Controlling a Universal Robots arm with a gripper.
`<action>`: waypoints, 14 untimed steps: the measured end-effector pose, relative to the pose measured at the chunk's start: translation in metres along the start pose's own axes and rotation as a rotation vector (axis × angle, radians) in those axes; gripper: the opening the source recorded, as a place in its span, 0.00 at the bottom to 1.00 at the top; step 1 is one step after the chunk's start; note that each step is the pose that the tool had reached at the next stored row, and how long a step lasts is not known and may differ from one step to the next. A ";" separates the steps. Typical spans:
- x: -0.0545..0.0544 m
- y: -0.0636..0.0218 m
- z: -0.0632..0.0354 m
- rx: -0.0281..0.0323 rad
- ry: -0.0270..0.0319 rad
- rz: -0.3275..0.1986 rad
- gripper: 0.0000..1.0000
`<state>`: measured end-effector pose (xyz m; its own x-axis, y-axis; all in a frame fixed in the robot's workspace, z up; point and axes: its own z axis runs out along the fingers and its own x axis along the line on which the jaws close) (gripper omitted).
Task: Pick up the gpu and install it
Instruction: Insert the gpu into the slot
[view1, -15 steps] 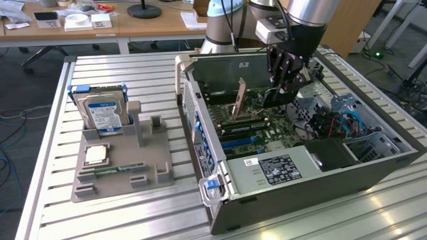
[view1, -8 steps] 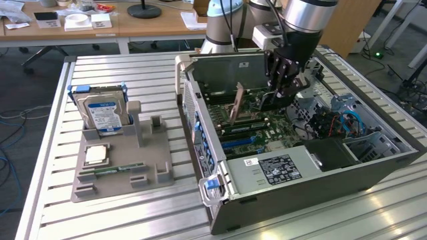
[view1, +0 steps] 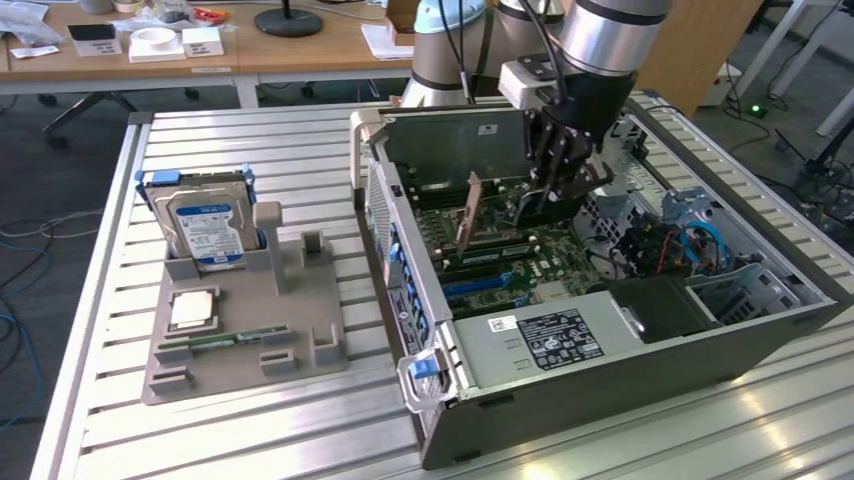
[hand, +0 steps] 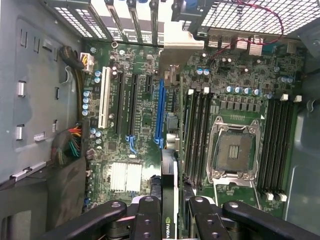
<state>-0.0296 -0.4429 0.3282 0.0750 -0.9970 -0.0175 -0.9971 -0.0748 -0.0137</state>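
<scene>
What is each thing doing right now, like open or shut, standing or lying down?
computer case: open, side panel off
gripper: shut on the gpu
gpu: held on edge inside the computer case
processor socket: empty
hard drive: standing upright in the grey holder
RAM stick: standing on its long edge in the grey holder

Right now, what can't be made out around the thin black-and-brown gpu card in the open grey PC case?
- Whether the gpu is seated in the green motherboard: the wrist view sees the card edge-on, so its own body hides the contact; too small in the exterior view.
- Text on the printed label of the grey power-supply box: too small, exterior view.
- Body of the black gripper: cut off by the wrist view's edge.
</scene>
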 end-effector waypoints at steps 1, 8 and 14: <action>0.000 0.0000 0.0000 0.0000 0.0001 0.000 0.26; 0.000 0.0031 0.0008 0.0006 -0.0001 0.000 0.26; -0.001 0.0078 0.0039 0.0019 0.0001 0.000 0.26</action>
<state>-0.0374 -0.4429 0.3241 0.0750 -0.9970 -0.0174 -0.9971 -0.0747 -0.0156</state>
